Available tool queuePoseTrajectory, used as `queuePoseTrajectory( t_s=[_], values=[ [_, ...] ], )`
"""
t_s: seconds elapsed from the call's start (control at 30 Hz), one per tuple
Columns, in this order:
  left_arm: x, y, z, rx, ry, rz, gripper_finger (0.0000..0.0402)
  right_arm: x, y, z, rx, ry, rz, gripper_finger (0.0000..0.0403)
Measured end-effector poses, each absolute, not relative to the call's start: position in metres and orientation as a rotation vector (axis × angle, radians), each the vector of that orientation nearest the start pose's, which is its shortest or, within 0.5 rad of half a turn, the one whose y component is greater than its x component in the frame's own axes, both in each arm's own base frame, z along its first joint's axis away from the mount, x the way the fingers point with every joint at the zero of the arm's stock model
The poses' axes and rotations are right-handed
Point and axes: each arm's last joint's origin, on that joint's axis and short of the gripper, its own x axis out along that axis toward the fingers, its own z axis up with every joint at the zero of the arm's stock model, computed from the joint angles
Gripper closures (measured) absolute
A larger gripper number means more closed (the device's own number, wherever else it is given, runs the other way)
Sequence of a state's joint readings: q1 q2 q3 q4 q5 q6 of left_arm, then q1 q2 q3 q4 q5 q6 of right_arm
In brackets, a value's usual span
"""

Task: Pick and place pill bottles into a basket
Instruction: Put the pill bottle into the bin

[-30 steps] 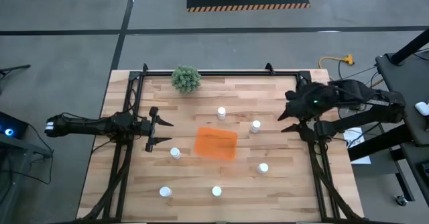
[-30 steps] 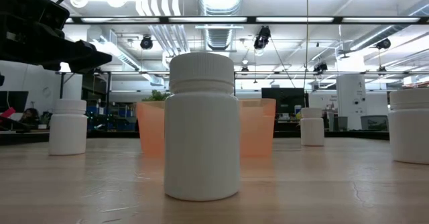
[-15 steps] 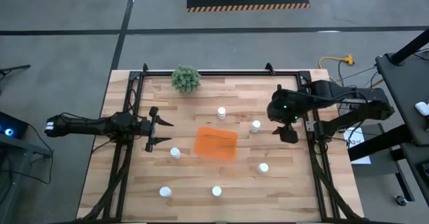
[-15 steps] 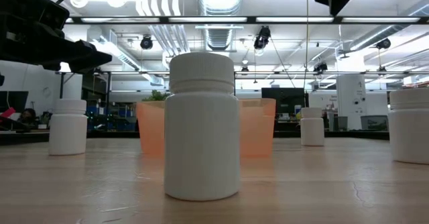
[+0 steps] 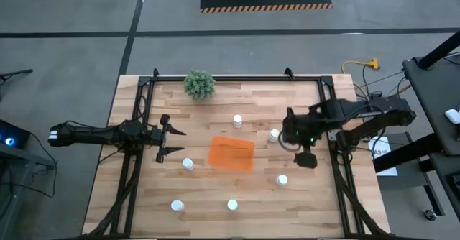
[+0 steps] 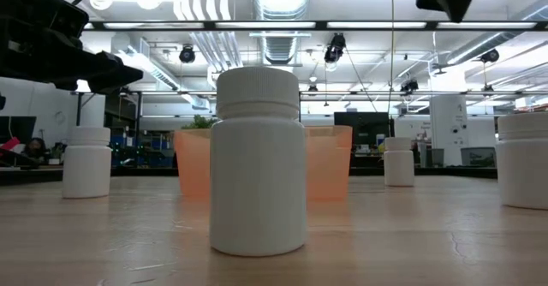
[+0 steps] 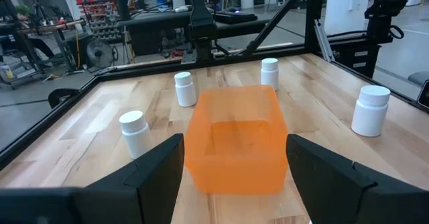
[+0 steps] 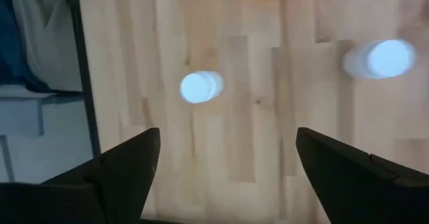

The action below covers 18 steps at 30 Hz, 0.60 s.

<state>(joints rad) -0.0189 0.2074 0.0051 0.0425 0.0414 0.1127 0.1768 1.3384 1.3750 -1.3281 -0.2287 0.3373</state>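
The orange basket (image 5: pixel 231 154) stands mid-table, also in the left wrist view (image 7: pixel 234 140). Six white-capped pill bottles stand upright on the wood around it: (image 5: pixel 237 121), (image 5: pixel 274 134), (image 5: pixel 187 164), (image 5: pixel 282 180), (image 5: pixel 177 205), (image 5: pixel 232 205). My right gripper (image 5: pixel 287 134) is open and empty above the table, just right of the bottle at the basket's right. Its wrist view (image 8: pixel 228 138) looks down on two bottles (image 8: pixel 201 86), (image 8: pixel 385 58). My left gripper (image 5: pixel 172 141) is open and empty, left of the basket, pointing at it (image 7: pixel 234 184).
A green bushy plant (image 5: pixel 199 84) stands at the far edge. Black frame rails (image 5: pixel 338 161) run along the table's left and right sides under the arms. In the low view the nearest bottle (image 6: pixel 257 162) stands in front of the basket (image 6: pixel 330 162).
My right gripper has gone down and toward the near edge, tipping over to point down at the table, and now stands beside the bottle right of the basket. It has opened wider.
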Motion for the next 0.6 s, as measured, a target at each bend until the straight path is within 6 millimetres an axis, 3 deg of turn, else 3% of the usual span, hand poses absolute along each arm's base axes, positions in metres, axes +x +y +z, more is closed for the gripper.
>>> queuePoseTrajectory(
  t_s=[0.37, 0.6],
  values=[
    [0.109, -0.003, 0.152, 0.111, 0.157, -0.069, 0.0157, 0.243, 0.099, 0.303, 0.166, 1.484, 0.135, 0.0074],
    [0.109, -0.003, 0.152, 0.111, 0.156, -0.069, 0.0157, 0.264, 0.120, 0.282, 0.120, 1.454, 0.158, 0.0074]
  ],
)
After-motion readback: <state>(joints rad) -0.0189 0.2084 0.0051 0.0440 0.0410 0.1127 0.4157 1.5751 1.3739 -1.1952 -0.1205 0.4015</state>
